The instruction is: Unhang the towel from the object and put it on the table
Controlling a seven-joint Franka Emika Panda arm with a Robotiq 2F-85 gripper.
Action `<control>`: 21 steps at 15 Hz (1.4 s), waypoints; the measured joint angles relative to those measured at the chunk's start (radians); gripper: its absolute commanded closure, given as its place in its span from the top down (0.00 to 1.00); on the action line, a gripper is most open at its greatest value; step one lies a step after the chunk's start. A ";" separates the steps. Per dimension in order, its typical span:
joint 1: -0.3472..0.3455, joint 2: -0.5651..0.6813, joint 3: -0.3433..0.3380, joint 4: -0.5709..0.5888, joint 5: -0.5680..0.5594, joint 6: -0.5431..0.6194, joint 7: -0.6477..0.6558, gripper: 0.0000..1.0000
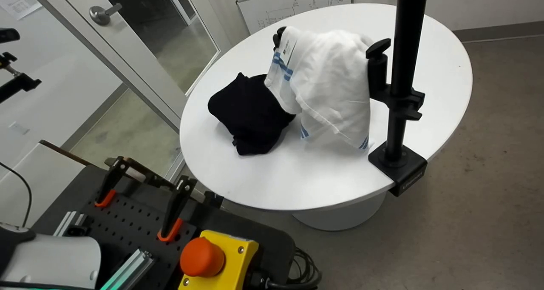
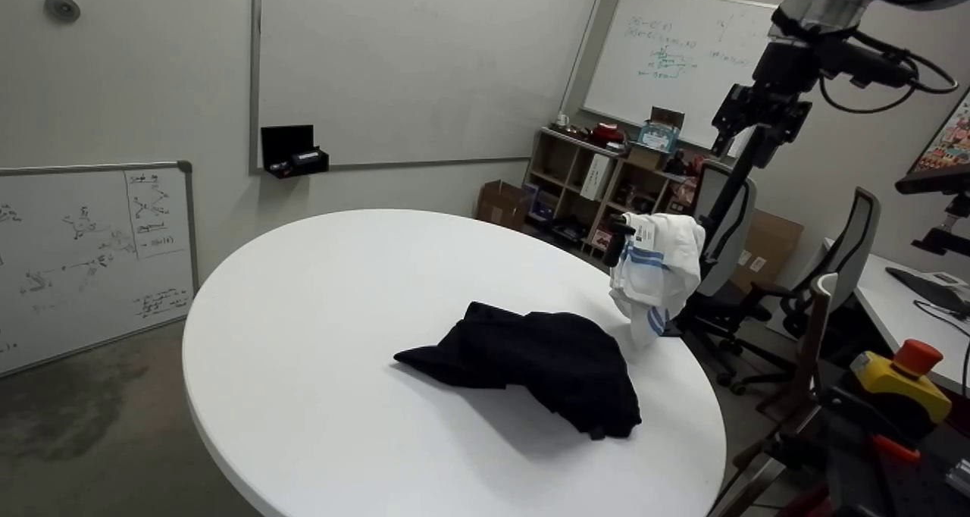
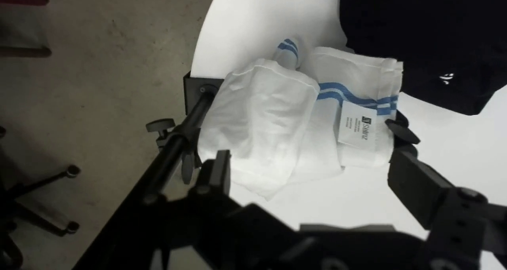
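Observation:
A white towel with blue stripes hangs draped over a black arm of a stand, in both exterior views point(image 1: 335, 77) point(image 2: 659, 267) and the wrist view point(image 3: 261, 119). The arm is mostly hidden under it; its knobbed end point(image 1: 278, 37) sticks out. The stand's black pole point(image 1: 403, 47) is clamped to the edge of the white round table point(image 1: 263, 183). My gripper point(image 2: 741, 157) is above the towel, apart from it. In the wrist view my gripper point(image 3: 311, 163) has its fingers wide apart with nothing held between them. It is out of view in an exterior view.
A dark cloth point(image 1: 250, 111) lies crumpled on the table beside the towel, also in the wrist view point(image 3: 420, 36). The tall pole point(image 3: 170, 155) stands close to my left finger in the wrist view. A yellow emergency-stop box point(image 1: 229, 260) sits on the robot's bench.

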 measured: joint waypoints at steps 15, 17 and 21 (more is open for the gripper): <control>0.031 0.398 -0.089 0.210 -0.075 0.129 0.330 1.00; 0.049 0.434 -0.104 0.230 -0.076 0.129 0.347 0.97; 0.081 0.485 -0.125 0.264 -0.076 0.129 0.359 0.62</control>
